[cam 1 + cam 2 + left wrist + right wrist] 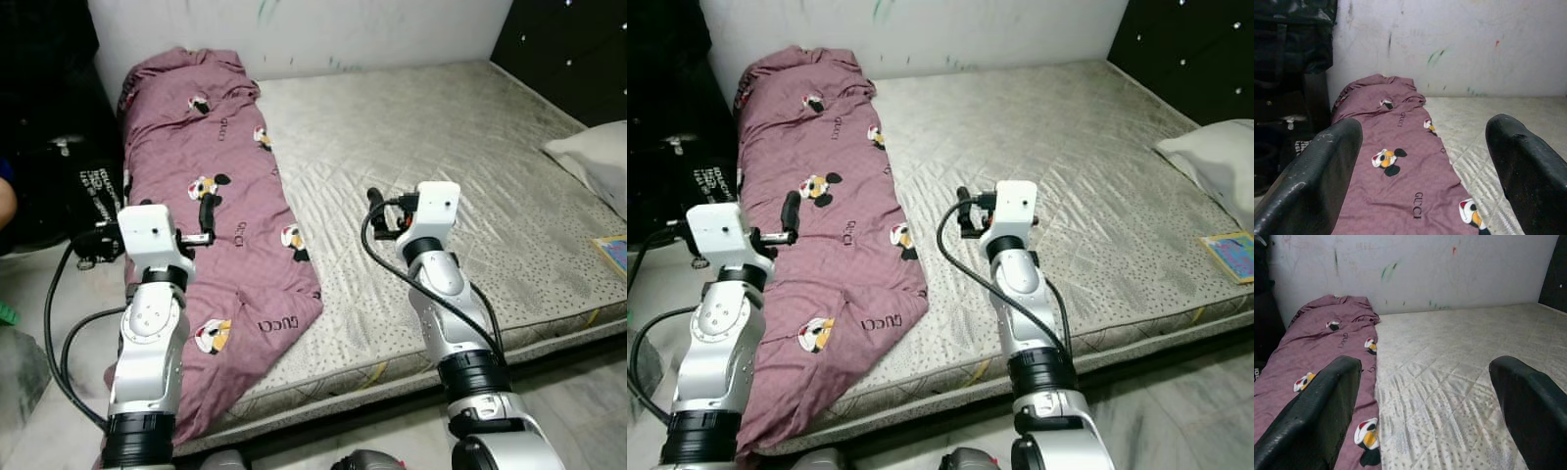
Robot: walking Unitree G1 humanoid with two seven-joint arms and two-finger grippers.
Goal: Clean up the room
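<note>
light: even, soft indoor, moderately bright on mattress (441,176) and wall (323,29)
shadows: faint, under arms; deep shade beyond mattress's left edge, dark corner top right
glare: mild sheen on silver arm shells
blur: head views sharp; wrist views soft, near fingers (1312,181) out of focus
distortion: slight wide-angle bend at edges
</note>
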